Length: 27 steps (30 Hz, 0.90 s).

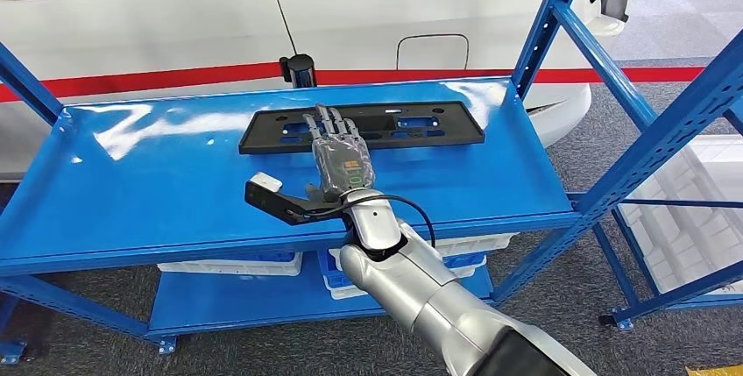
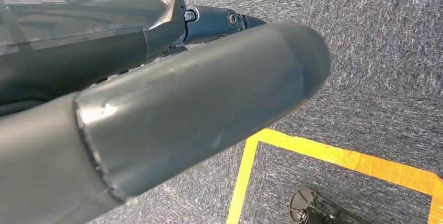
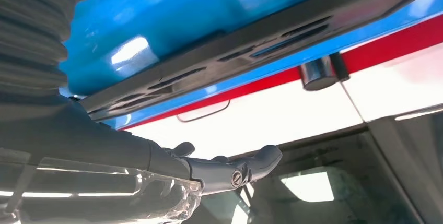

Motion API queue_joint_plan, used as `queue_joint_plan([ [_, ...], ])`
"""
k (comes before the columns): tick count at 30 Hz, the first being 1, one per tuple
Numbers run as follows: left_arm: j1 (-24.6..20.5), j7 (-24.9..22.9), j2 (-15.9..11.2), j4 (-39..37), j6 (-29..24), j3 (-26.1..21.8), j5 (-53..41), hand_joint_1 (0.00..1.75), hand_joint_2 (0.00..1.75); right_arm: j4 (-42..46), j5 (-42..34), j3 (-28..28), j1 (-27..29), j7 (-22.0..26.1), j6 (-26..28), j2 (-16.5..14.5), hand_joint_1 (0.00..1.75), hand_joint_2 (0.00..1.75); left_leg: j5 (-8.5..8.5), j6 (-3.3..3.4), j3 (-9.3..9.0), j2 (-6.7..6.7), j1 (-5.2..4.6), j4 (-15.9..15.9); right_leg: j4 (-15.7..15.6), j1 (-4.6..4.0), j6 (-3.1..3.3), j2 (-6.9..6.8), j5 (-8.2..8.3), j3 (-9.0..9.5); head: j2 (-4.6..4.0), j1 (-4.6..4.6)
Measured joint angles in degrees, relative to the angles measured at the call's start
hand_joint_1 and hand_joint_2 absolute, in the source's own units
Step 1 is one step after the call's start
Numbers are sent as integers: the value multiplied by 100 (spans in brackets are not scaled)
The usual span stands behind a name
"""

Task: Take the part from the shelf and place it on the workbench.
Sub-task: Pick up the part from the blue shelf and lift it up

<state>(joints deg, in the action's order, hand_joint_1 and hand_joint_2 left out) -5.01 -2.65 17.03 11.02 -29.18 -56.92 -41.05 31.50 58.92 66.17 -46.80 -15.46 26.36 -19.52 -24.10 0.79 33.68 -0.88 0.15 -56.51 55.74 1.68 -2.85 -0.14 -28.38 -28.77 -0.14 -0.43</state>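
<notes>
The part is a long flat black plate with slots (image 1: 421, 122), lying across the back middle of the blue shelf top (image 1: 158, 174). My right hand (image 1: 340, 155) reaches over the shelf with its fingers stretched out, the fingertips over the plate's far edge, left of its middle. It holds nothing. In the right wrist view the plate (image 3: 251, 46) lies apart from the straight fingers (image 3: 230, 169), with the white vehicle showing between them. My left hand (image 2: 156, 114) hangs over grey carpet with thumb and fingers extended and nothing in it.
A white vehicle with a red stripe (image 1: 175, 34) stands right behind the shelf. Blue uprights (image 1: 543, 34) frame the shelf's right end. White bins (image 1: 228, 264) sit on the lower level. A second blue rack with a white crate (image 1: 692, 192) is at right. Yellow floor tape (image 2: 334, 153) lies below my left hand.
</notes>
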Motion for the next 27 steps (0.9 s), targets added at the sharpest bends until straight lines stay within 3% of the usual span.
queue_joint_plan([
  [16,-2,-66,0,0,-133,0,-59,0,0,-602,102,-152,-324,-419,-96,7,0,175,0,0,-1,0,0,-1,0,0,0,0,0,0,-1,0],
  [27,-2,-60,-2,0,-246,0,-26,0,0,-1233,180,-557,-463,-415,118,50,0,175,1,0,-2,0,0,-1,0,0,-1,0,1,0,-1,1],
])
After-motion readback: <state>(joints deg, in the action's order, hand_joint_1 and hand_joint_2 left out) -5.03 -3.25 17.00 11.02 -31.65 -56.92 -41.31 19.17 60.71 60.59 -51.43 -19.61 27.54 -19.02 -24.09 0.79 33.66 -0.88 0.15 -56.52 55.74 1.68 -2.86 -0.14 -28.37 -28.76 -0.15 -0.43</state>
